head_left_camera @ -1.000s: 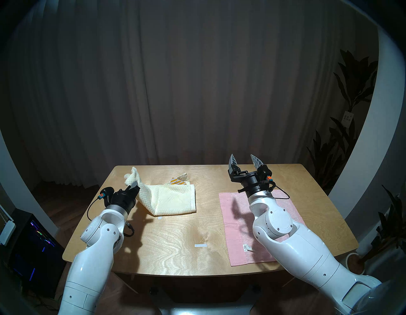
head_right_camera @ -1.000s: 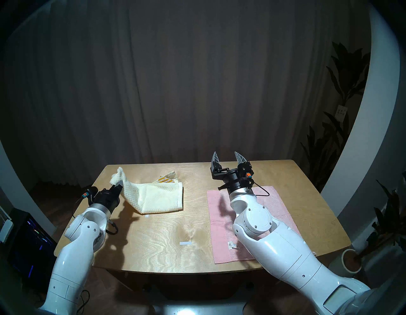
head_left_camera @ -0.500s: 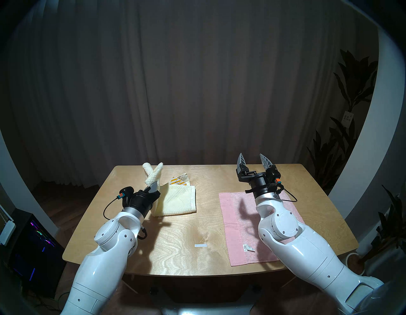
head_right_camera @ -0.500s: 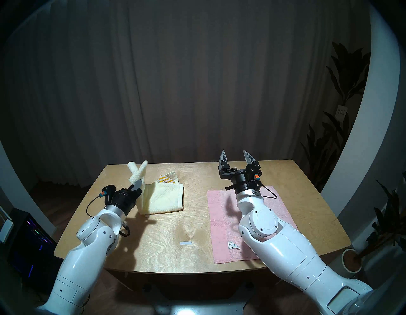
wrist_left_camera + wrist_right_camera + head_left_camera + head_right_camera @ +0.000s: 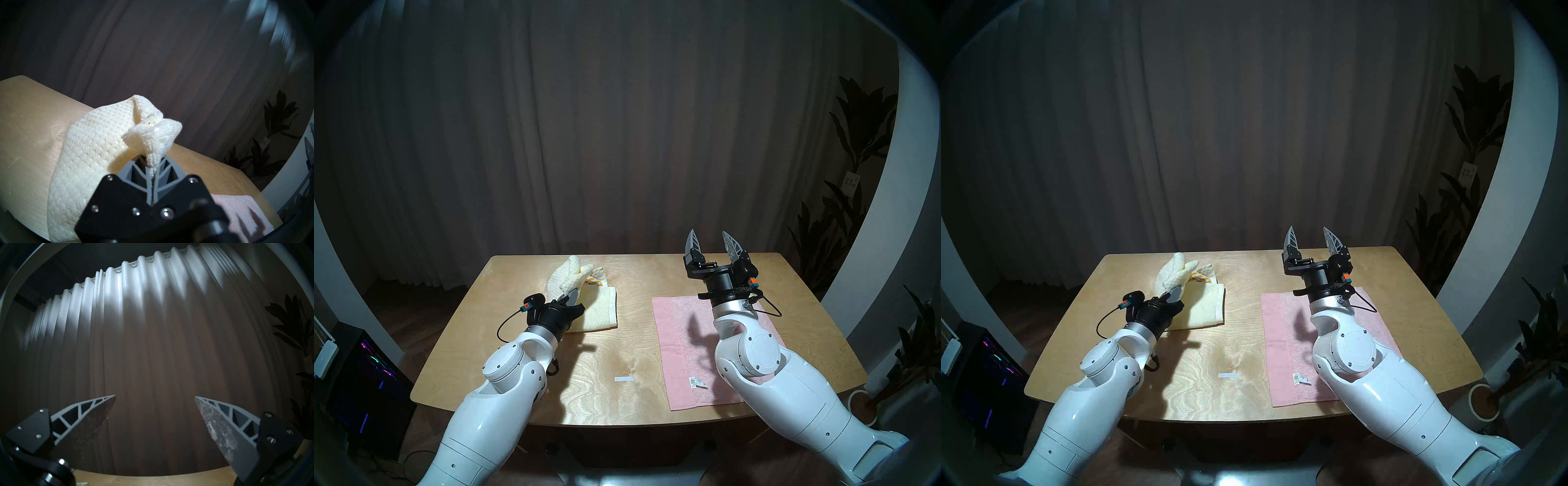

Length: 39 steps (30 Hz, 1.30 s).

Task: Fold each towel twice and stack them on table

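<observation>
Under both claws, the wide plywood table [image 5: 585,366] carries a flat pink terry towel [image 5: 673,339] below the raised, spread right gripper [image 5: 711,241]. The left gripper [image 5: 571,296], clamped on the cream dotted towel [image 5: 565,278], has carried its edge rightward over itself: second fold nearly closed.

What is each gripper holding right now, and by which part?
Left gripper: cream towel, pinched at a bunched edge. Right gripper: nothing, jaws open.

Left hand [image 5: 571,294] clamped shut; right hand [image 5: 711,240] raised, fingers spread.
</observation>
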Tool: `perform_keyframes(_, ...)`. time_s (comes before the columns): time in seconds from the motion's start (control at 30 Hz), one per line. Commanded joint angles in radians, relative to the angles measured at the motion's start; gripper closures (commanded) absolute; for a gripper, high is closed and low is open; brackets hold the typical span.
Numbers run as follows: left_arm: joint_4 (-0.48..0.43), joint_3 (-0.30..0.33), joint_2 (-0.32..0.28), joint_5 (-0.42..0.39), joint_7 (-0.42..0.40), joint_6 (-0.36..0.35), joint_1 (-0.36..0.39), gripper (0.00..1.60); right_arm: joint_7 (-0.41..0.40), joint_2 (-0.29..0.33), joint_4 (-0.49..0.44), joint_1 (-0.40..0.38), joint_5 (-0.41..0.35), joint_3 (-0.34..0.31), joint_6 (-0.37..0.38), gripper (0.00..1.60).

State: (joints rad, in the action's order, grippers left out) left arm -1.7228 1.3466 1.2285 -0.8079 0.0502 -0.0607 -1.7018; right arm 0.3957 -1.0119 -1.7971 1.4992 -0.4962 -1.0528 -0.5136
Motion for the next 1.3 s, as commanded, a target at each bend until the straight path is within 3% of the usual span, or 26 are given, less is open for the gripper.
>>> perform_keyframes(0.0, -0.008, -0.040, 0.014, 0.041, 0.019, -0.002, 0.039, 1.42, 0.006, 0.008, -0.065, 0.001, -0.011, -0.022, -0.017, 0.00)
perform_keyframes(0.03, -0.011, -0.043, 0.014, 0.045, 0.024, -0.004, 0.038, 1.29, 0.011, 0.011, -0.071, 0.006, -0.016, -0.025, -0.013, 0.00)
perform_keyframes(0.1, -0.020, -0.050, 0.011, 0.045, 0.022, -0.006, 0.030, 1.29, 0.013, 0.022, -0.076, 0.015, -0.021, -0.031, -0.012, 0.00)
perform_keyframes(0.23, -0.033, -0.064, 0.002, 0.042, 0.010, -0.007, 0.012, 1.14, 0.013, 0.040, -0.079, 0.029, -0.033, -0.038, -0.012, 0.00)
perform_keyframes(0.33, -0.043, -0.076, 0.001, 0.052, 0.035, -0.026, 0.006, 0.65, 0.011, 0.057, -0.089, 0.038, -0.051, -0.046, -0.010, 0.00)
perform_keyframes(0.37, -0.037, -0.080, 0.004, 0.045, 0.022, -0.020, 0.006, 0.00, 0.012, 0.064, -0.090, 0.041, -0.050, -0.049, -0.011, 0.00)
perform_keyframes(0.63, -0.050, -0.077, 0.015, 0.024, 0.019, -0.031, 0.008, 0.00, 0.039, 0.053, -0.062, 0.023, -0.060, -0.073, -0.001, 0.00)
perform_keyframes(0.77, -0.084, -0.046, 0.040, -0.049, -0.001, -0.021, -0.015, 0.00, 0.048, 0.067, -0.054, 0.014, -0.078, -0.081, 0.032, 0.00)
perform_keyframes(0.87, -0.112, 0.009, 0.081, -0.147, -0.022, 0.020, -0.051, 0.00, 0.033, 0.098, -0.044, 0.023, -0.088, -0.079, 0.054, 0.00)
perform_keyframes(0.93, -0.134, 0.029, 0.068, -0.194, -0.079, 0.032, -0.073, 0.00, 0.043, 0.114, -0.041, 0.036, -0.080, -0.080, 0.075, 0.00)
perform_keyframes(1.1, -0.200, 0.076, 0.082, -0.315, -0.117, 0.024, -0.151, 0.00, 0.080, 0.119, -0.084, 0.095, -0.166, -0.092, 0.131, 0.00)
perform_keyframes(1.17, -0.230, 0.078, 0.067, -0.334, -0.141, 0.016, -0.176, 0.00, 0.102, 0.112, -0.116, 0.130, -0.217, -0.105, 0.136, 0.00)
perform_keyframes(1.23, -0.251, 0.048, 0.008, -0.273, -0.164, -0.002, -0.182, 0.00, 0.127, 0.110, -0.150, 0.162, -0.267, -0.123, 0.140, 0.00)
perform_keyframes(1.27, -0.262, 0.049, 0.018, -0.300, -0.161, -0.014, -0.194, 0.00, 0.125, 0.117, -0.167, 0.177, -0.304, -0.135, 0.138, 0.00)
